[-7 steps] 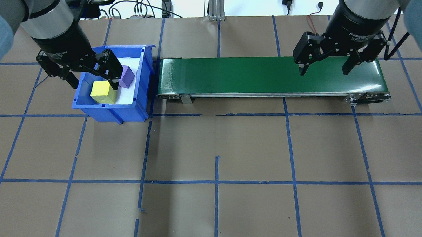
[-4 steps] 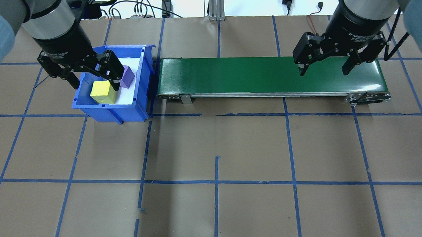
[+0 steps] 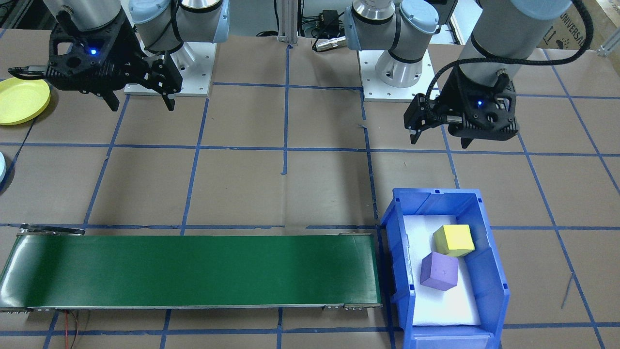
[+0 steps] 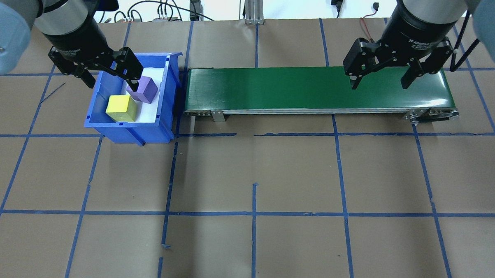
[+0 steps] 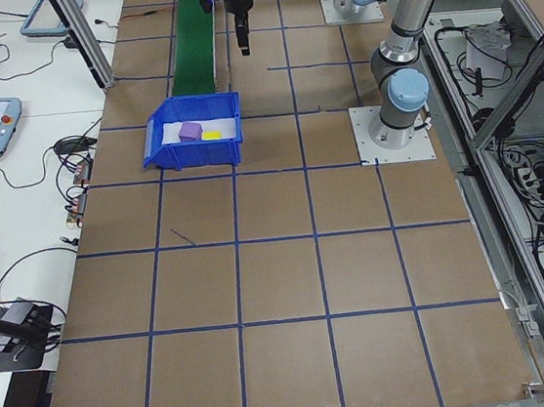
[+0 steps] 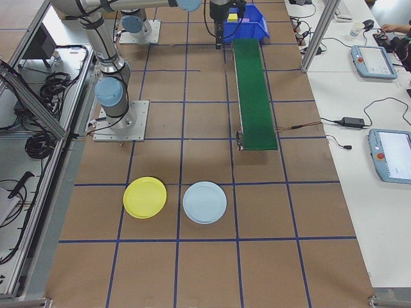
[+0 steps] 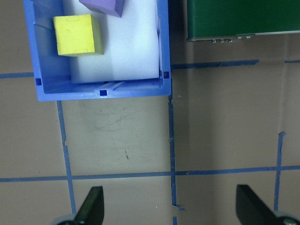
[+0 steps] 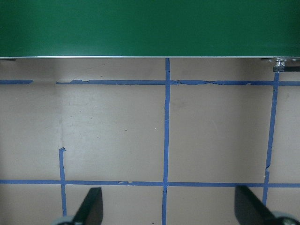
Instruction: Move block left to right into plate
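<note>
Left gripper [image 4: 108, 73] hovering over the table beside the bin [image 4: 108, 130], jaws apart and empty

Purple block [image 4: 143, 89] sitting in the bin; right gripper [image 4: 380, 76] waiting spread above the table beside the belt [image 4: 274, 88]; plate [image 6: 145, 197] lying far off

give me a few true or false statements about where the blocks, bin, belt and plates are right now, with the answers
1. Both foam blocks, the yellow block and the purple block, lie in the blue bin. True.
2. A block is riding on the green conveyor belt. False: the belt is bare.
3. The left pincer is shut on the yellow block. False: it is open and holds nothing; both blocks rest in the bin.
4. The right pincer is open and holds nothing. True.
5. The yellow plate holds the purple block. False: the plate has nothing on it.
6. A light blue plate lies beside the yellow plate. True.
</note>
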`<state>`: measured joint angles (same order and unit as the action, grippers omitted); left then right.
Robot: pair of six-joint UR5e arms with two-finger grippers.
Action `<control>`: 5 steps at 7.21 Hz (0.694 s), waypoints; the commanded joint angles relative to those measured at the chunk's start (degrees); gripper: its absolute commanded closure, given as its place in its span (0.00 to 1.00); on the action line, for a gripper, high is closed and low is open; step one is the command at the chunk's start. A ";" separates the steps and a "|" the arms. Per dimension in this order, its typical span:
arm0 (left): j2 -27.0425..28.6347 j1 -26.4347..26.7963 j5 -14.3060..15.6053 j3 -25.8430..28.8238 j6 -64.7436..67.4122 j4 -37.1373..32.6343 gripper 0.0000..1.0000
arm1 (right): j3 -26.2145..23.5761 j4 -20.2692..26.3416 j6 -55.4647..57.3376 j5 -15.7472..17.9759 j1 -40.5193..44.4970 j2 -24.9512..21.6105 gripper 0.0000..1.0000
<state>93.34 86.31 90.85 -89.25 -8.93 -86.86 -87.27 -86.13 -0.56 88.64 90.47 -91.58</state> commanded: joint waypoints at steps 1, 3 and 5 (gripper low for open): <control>5.60 -0.35 -0.23 1.26 -0.64 8.60 0.00 | 0.00 0.00 0.03 -0.05 -0.03 0.00 0.00; 9.56 -1.13 -0.23 2.85 -1.69 13.53 0.00 | 0.00 0.00 0.03 0.04 -0.03 0.00 0.00; 14.30 -3.07 -0.14 3.55 -5.02 20.55 0.00 | -0.09 0.00 0.03 0.04 -0.03 0.00 0.00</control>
<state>104.94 84.12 90.64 -86.27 -12.03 -70.56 -87.31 -86.13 -0.53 88.68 90.44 -91.58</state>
